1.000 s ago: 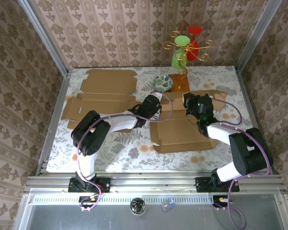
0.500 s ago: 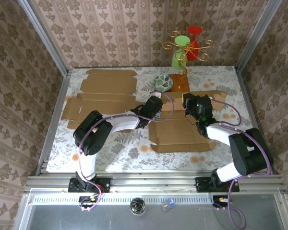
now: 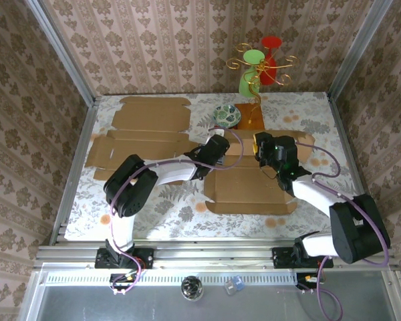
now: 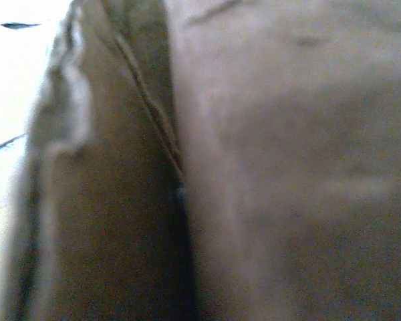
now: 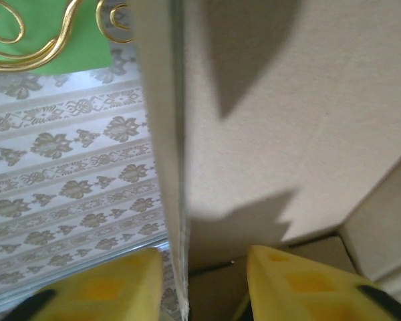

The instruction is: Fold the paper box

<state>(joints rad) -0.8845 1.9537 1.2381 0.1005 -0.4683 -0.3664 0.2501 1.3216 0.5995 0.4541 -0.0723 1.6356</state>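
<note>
- Over the last second the paper box (image 3: 247, 190) has slid a little left and toward the arm bases. The right arm's elbow has swung out toward the near right corner, and the left gripper (image 3: 217, 148) has edged right, in against the box.
- The box lies partly unfolded at the middle of the table (image 3: 174, 204), between the two grippers. Its broad brown panel is flat on the floral cloth.
- The left gripper sits at the box's far left edge with its claw closed. The left wrist view is a blur of brown cardboard, so I cannot tell whether it pinches any.
- The right gripper (image 3: 267, 148) is over the box's far right part. Its claw is parted, with the yellow fingers (image 5: 107, 287) standing either side of an upright cardboard wall and a gap showing beside the right one.
- A second flat cardboard blank (image 3: 144, 134) lies at the back left of the table.
- A small patterned bowl (image 3: 226, 116) stands just behind the box.
- A green vessel (image 3: 250, 77) on a gold wire stand is at the back.
</note>
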